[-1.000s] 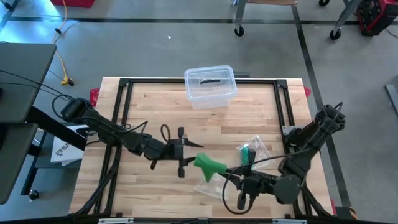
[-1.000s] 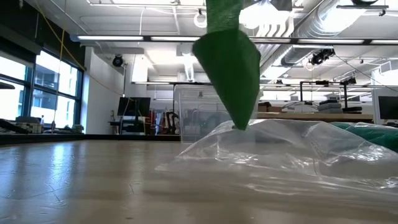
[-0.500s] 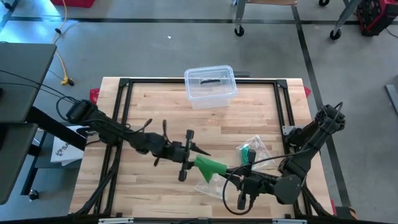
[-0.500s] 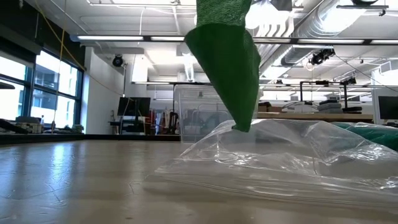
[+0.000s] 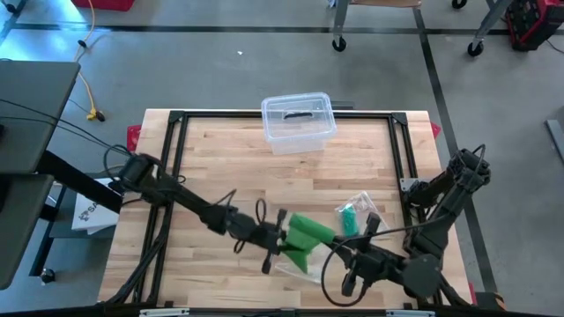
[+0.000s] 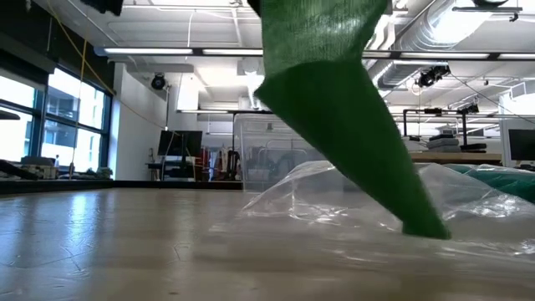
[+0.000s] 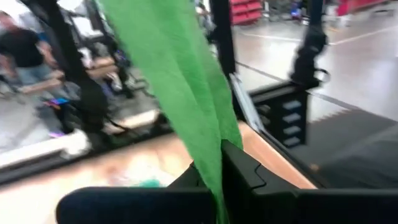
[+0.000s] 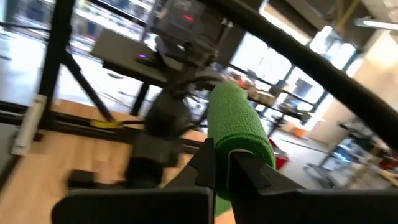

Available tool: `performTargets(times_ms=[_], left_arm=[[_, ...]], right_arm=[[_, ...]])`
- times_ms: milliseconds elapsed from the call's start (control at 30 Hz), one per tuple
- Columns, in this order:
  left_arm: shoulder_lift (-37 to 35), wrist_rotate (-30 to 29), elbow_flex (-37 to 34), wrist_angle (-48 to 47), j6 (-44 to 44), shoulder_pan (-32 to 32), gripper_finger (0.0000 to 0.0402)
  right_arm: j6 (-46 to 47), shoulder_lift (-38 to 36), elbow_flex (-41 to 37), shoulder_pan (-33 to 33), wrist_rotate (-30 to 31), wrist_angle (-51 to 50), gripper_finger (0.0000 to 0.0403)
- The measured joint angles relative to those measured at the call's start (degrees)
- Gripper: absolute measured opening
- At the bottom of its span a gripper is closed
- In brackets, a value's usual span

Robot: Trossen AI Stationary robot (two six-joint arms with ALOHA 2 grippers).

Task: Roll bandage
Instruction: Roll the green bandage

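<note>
From above, the green bandage (image 5: 308, 233) spans the gap between both grippers over the wooden table (image 5: 220, 158). The left gripper (image 5: 280, 236) is clamped on one end, the right gripper (image 5: 345, 255) pinches the other (each wrist view confirms cloth between its fingers). The low view shows crumpled clear plastic (image 6: 334, 209) beneath, with ceiling lights beyond.
</note>
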Motion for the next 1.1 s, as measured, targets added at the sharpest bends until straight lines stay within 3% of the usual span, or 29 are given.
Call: performTargets(times_ms=[167, 333, 600, 767, 867, 1100], left_arm=[[2.6, 0.2, 0.0, 1.1, -1.9, -3.8, 0.0001], [0.5, 1.4, 0.3, 3.6, -0.7, -5.5, 0.0000], [-1.7, 17.4, 2.4, 3.1, -13.4, -3.0, 0.0000], [-1.7, 14.7, 2.4, 2.6, -14.0, -2.0, 0.0003], [-1.7, 13.4, 2.4, 1.7, -13.5, -1.2, 0.0024], [-1.7, 21.0, 2.4, -3.1, -24.5, 2.0, 0.0114]], right_arm=[[-0.9, 0.0, 0.0, 0.4, 3.4, 0.0, 0.0009], [-4.0, 0.0, 0.0, 0.2, 4.2, 0.0, 0.0009], [-17.0, 0.0, 0.0, 0.2, 10.7, -4.3, 0.0009], [-21.3, 0.0, 0.0, 0.2, 11.2, -5.8, 0.0009], [-20.2, 0.3, 0.0, 0.7, 9.3, -6.3, 0.0009], [-29.7, 2.9, 0.0, 2.2, 7.5, -6.9, 0.0009]])
